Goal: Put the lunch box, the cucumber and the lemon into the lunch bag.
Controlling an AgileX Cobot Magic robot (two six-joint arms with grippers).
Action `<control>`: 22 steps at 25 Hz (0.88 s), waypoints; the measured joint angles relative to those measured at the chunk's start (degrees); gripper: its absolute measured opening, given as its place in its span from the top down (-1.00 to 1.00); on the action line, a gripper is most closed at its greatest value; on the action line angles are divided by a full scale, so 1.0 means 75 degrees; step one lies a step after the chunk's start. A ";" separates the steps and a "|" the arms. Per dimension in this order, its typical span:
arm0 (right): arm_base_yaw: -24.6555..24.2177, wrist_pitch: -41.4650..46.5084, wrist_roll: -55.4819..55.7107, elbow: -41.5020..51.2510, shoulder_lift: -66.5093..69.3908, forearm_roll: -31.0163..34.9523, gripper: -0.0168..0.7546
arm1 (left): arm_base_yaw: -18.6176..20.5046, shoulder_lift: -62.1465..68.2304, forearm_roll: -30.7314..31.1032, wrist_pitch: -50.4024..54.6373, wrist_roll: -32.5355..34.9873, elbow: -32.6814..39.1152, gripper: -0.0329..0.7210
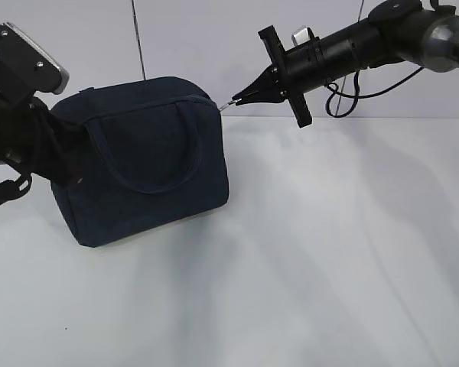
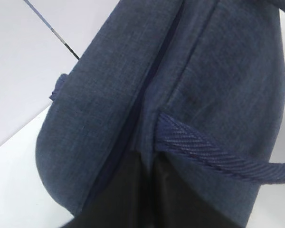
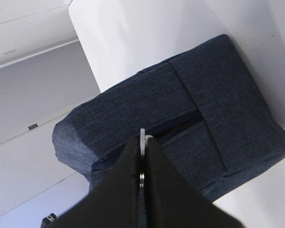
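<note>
Exterior view: the dark navy fabric lunch bag [image 1: 141,160] sits tilted at the white table's [image 1: 329,252] left, wide bare surface to its right. The right gripper [image 1: 237,98] pinches the metal zipper ring pull [image 1: 226,104] at the bag's upper right corner. Left wrist view: the left gripper [image 2: 147,199] is clamped on the bag's end. Right wrist view: jaws together on the ring.

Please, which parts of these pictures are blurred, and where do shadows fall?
Exterior view: soft shadow on the table beside the lunch bag. Left wrist view: the dark fingers at the bottom are out of focus. Right wrist view: the fingers are blurred; the metal pull is sharper.
</note>
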 joint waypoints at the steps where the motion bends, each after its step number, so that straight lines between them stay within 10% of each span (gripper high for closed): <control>1: 0.0000 0.0000 0.0116 0.0000 0.0000 0.0000 0.90 | 0.0000 0.0000 0.0000 0.0000 0.0000 0.0000 0.88; 22: 0.0291 0.0000 -0.1000 0.0035 0.0124 -0.1547 0.90 | 0.0000 0.0017 -0.0017 -0.0245 0.0000 0.0000 0.88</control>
